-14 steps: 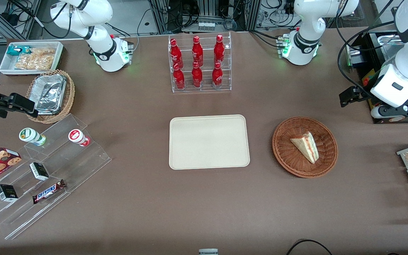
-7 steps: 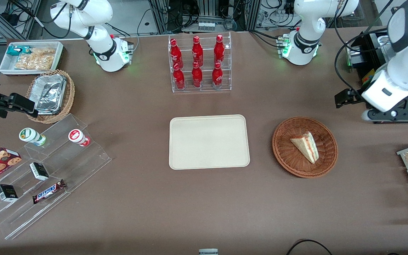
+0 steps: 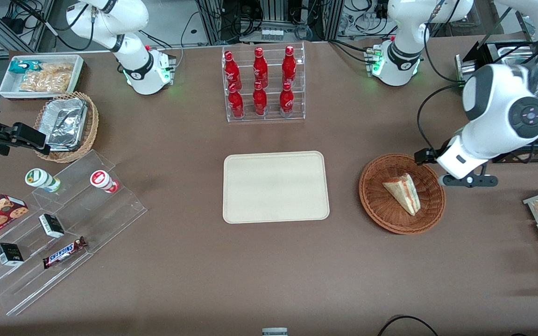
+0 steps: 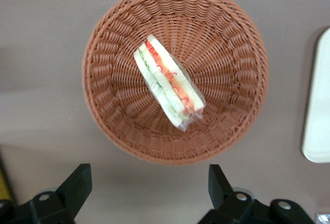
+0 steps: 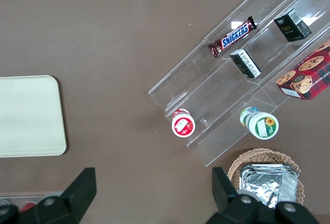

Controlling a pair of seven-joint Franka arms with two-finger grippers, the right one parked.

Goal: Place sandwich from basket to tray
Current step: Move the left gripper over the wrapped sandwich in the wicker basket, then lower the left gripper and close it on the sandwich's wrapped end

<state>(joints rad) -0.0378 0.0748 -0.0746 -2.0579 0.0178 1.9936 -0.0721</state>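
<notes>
Hanging above the edge of the basket [image 3: 402, 193], the tool [image 4: 149, 190] has its two fingers spread wide and holds nothing. Inside the basket lies the sandwich [image 4: 167, 82], wrapped in clear film. Next to the basket on the brown tabletop [image 3: 269, 270] sits the tray [image 3: 276, 186], bare.

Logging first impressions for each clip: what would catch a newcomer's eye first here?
The sandwich lying in the reddish-brown basket, with the gripper above the basket's edge, fingers open. Then the bare cream tray beside the basket, and the red bottles farther back.
</notes>
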